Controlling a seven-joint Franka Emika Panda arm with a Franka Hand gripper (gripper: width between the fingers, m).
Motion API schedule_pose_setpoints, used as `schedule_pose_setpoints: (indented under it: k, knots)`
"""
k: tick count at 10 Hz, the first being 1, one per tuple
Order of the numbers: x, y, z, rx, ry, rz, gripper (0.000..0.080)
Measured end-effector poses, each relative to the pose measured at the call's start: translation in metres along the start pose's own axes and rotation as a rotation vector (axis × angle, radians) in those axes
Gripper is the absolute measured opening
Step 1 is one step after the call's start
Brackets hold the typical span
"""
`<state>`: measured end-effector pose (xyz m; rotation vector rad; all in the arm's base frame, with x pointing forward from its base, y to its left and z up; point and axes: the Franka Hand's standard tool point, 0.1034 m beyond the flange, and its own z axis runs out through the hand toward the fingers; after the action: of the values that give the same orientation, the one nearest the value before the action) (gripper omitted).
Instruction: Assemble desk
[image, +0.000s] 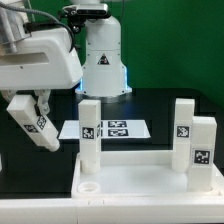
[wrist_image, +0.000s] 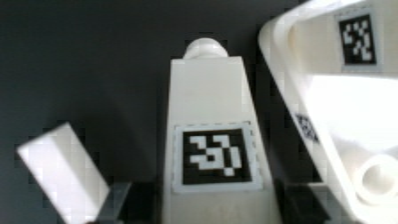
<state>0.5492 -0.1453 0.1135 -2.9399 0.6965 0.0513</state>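
My gripper (image: 30, 108) is shut on a white desk leg (image: 39, 126), holding it tilted in the air off the exterior view's left of the tabletop panel (image: 135, 172). In the wrist view the held leg (wrist_image: 214, 110) runs out from between my fingers (wrist_image: 125, 200), tag facing the camera and its rounded peg end away from me. The gripper (wrist_image: 214, 208) grips its near end. Three legs stand upright on the panel: one at its back left (image: 90, 128) and two at the right (image: 185, 122) (image: 203, 146). A round corner socket (image: 88, 185) at the front left is open.
The marker board (image: 112, 128) lies behind the panel, and the arm's white base (image: 105, 58) stands at the back. In the wrist view the panel's rim (wrist_image: 329, 100) lies beside the held leg, with a tagged leg (wrist_image: 361, 40) on it and a white slab (wrist_image: 63, 170) on the other side.
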Motion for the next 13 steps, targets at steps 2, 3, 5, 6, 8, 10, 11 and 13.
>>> schedule_pose_setpoints:
  k: [2,3,5,6,8,10,11,13]
  knots:
    - [0.011,-0.027,-0.019,-0.03,0.107,-0.06,0.0285]
    - [0.026,-0.051,-0.037,-0.031,0.205,-0.098,0.0285]
    - [0.012,-0.087,-0.043,-0.008,0.352,-0.079,0.0285]
    - [-0.002,-0.088,-0.034,-0.017,0.444,-0.087,0.0285]
    - [0.0,-0.084,-0.032,-0.026,0.503,-0.091,0.0285]
    - [0.0,-0.1,-0.03,-0.026,0.493,-0.118,0.0285]
    - [0.009,-0.119,-0.038,-0.013,0.482,-0.133,0.0285]
    - [0.025,-0.137,-0.038,-0.007,0.543,-0.154,0.0285]
